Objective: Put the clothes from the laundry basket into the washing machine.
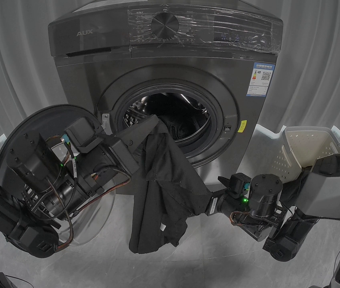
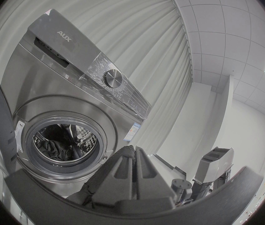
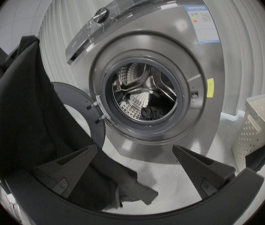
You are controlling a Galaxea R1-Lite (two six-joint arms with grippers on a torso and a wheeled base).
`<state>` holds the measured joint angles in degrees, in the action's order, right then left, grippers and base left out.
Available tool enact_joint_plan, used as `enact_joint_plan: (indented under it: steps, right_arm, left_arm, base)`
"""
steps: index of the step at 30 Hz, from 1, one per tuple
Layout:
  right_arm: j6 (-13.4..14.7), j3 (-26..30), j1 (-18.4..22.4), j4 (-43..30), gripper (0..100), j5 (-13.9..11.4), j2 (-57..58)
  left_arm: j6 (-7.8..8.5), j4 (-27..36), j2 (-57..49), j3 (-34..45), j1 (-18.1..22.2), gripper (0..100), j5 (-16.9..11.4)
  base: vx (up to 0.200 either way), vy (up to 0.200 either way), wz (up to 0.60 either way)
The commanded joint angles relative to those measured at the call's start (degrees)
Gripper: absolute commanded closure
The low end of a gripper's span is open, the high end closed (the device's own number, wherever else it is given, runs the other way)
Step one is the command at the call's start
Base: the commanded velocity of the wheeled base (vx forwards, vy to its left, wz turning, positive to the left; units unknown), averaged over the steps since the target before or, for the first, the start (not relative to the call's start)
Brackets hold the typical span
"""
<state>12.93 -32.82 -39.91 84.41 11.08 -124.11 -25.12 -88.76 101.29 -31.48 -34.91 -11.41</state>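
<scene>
While the left jaws are pinched shut on the top of a black garment (image 1: 160, 181) just before the washer (image 1: 218, 89) mouth, its hanging bulk hides one tip of the right jaws from the head view, which stand wide apart with cloth draped against one, the basket (image 1: 306, 145) behind them.

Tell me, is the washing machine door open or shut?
Open. The round door is swung out on the machine's left, and the drum shows with dark clothes inside.
</scene>
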Motion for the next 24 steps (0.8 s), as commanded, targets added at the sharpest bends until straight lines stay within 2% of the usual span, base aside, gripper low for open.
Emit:
enact_joint_plan:
  steps: [1, 5, 6, 16, 20, 24]
  right_arm:
    - [-0.1, 4.6, 0.8, 0.5, 0, -0.7, -0.1]
    - [0.0, 6.0, 0.8, 0.6, 0, -1.6, -0.3]
    - [0.3, 7.6, 0.8, 0.7, 0, -3.8, -0.8]
    - [0.1, 7.3, 1.1, 1.4, 0, -4.3, -6.8]
    - [-0.1, 6.9, 1.2, 3.0, 0, -6.2, -9.1]
    - [-0.3, 6.2, 1.3, 3.3, 0, -6.7, -10.5]
  left_arm:
    - [0.08, 0.0, 0.7, -1.7, 0.1, 100, 0.8]
    - [0.08, 0.0, 0.7, -2.1, 0.5, 100, 1.0]
    - [-0.01, 0.0, 0.5, -2.7, 0.8, 100, 1.2]
    - [-0.10, 0.0, 0.3, -4.4, 1.1, 100, 1.3]
    - [-0.10, 0.0, 0.3, -4.6, 1.3, 100, 1.3]
    - [-0.10, 0.0, 0.4, -4.7, 1.4, 100, 1.3]
  base:
    - [0.000, 0.000, 0.00]
    - [0.000, 0.000, 0.00]
    - [0.000, 0.000, 0.00]
    - [0.000, 0.000, 0.00]
    - [0.000, 0.000, 0.00]
    - [0.000, 0.000, 0.00]
